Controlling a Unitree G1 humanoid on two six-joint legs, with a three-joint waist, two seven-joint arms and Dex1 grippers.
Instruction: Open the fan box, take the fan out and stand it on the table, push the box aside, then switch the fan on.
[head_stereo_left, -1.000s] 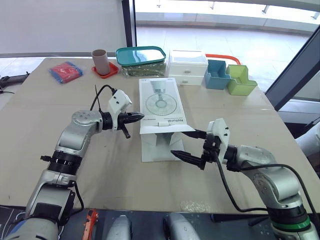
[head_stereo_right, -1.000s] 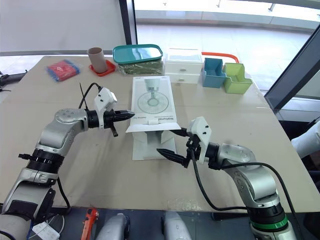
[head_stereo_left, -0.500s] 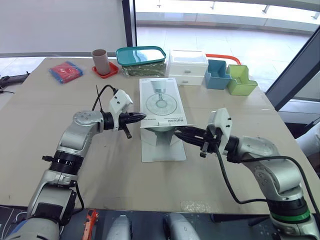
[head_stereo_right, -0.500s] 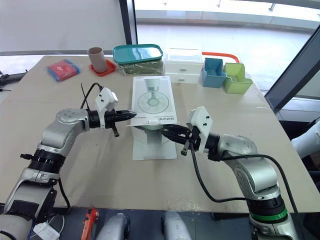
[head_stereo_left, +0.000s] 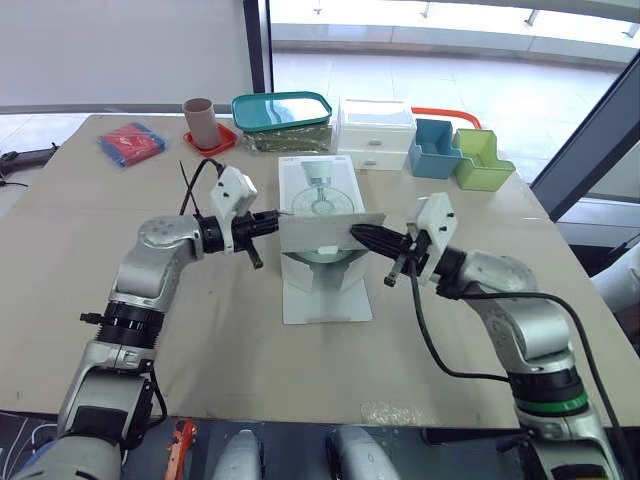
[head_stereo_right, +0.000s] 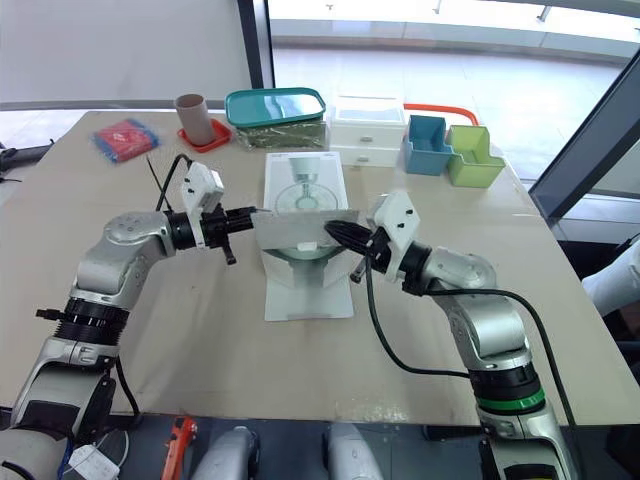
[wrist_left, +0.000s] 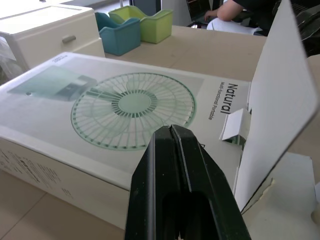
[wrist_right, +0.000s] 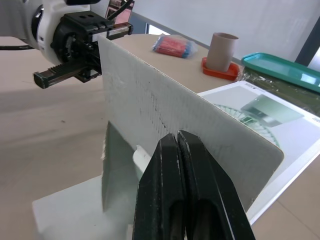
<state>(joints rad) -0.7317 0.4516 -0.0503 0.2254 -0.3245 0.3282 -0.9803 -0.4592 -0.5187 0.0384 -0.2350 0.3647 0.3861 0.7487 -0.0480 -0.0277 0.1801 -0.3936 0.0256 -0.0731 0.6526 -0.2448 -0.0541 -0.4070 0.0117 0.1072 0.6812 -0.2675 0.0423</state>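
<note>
The box (head_stereo_left: 322, 192) lies flat mid-table (head_stereo_left: 200, 330), its long axis running away from the robot and its open end nearest. Its flap (head_stereo_left: 330, 236), folded lower a second ago, now stands upright. The left gripper (head_stereo_left: 268, 222) and right gripper (head_stereo_left: 366, 235) are both pinched closed and empty, tips at the flap's side edges.

White fan box (head_stereo_left: 318, 188) lies flat, flap (head_stereo_left: 330, 235) raised.

I read the fan box (wrist_left: 125, 100) as smooth, faintly glossy cardboard; its raised flap (wrist_right: 190, 120) shows matt, ribbed board; the table (head_stereo_left: 200, 330) beside it is matt.
</note>
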